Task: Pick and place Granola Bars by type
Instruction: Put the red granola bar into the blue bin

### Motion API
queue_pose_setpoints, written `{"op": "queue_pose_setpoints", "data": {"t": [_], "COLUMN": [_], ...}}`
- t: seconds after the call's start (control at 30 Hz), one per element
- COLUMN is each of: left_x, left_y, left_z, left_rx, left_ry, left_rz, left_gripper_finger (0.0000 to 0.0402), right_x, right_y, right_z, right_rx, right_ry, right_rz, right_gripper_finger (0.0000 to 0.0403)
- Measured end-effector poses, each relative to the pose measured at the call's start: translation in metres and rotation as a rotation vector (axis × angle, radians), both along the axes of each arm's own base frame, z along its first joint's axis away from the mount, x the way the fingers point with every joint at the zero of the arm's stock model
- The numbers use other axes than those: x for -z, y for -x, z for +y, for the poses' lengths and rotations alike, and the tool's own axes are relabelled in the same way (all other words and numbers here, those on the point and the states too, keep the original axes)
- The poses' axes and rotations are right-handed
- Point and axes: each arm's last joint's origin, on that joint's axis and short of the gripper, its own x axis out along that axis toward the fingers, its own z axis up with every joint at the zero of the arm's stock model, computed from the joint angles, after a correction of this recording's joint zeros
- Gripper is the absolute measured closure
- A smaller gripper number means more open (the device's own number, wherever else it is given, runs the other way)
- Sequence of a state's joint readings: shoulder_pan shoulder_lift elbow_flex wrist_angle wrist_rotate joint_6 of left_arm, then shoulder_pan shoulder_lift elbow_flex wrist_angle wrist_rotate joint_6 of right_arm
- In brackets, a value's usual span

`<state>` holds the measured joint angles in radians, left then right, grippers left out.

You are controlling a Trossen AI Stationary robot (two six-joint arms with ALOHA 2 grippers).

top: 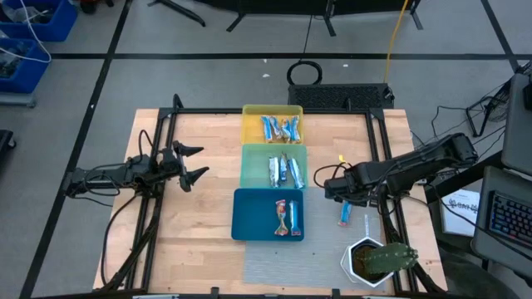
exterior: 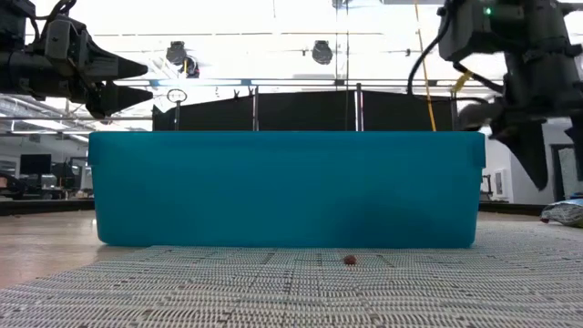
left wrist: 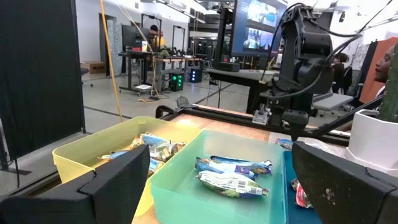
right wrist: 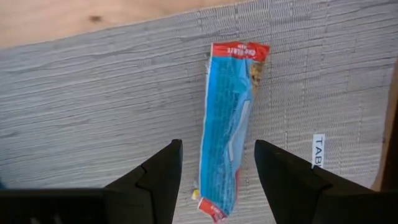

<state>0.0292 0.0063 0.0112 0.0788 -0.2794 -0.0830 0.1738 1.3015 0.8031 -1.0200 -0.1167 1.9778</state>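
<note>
One blue-and-red bar (right wrist: pixel 228 127) lies on the grey mat (right wrist: pixel 93 106) between the right gripper's (right wrist: pixel 217 165) spread jaws. The left gripper (top: pixel 193 163) waits apart over the surface (top: pixel 204 224), jaws spread too.

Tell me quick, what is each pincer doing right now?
Left pincer: open, empty, beside the trays.
Right pincer: open, empty, above the slim blue red-ended wrapped granola bar.

Two dark jointed arms — black cables along them, tapered matte-black fingers (right wrist: pixel 155 180)
</note>
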Motion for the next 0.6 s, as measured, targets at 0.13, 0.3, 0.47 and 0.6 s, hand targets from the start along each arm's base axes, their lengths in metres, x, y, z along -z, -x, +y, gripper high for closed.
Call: {"op": "queue_pose_setpoints", "data": {"t": [0.13,0.3,0.47,0.6], "left_x": [0.000,0.000,0.000,0.000], "left_y": [0.000,0.000,0.000,0.000], "left_z": [0.000,0.000,0.000,0.000], "left_rx": [0.000,0.000,0.000,0.000], "left_ry": [0.000,0.000,0.000,0.000], "left_rz": [0.000,0.000,0.000,0.000], "left_gripper_finger": [0.0009,0.0009,0.0009,0.0009], "right_x": [0.008,0.020,0.029,0.035], "right_y": [0.005,0.012,0.014,0.014], "right_z": [-0.001,-0.001,-0.001,-0.001], "right_rx": [0.003,0.001,-0.003,0.003], "right_ry": [-0.015,-0.029,-0.037,-0.053], "right_rz": [0.022,0.073,0.051,0.025], "right_gripper_finger": [0.0209,0.0209,0.0209,0.0209]}}
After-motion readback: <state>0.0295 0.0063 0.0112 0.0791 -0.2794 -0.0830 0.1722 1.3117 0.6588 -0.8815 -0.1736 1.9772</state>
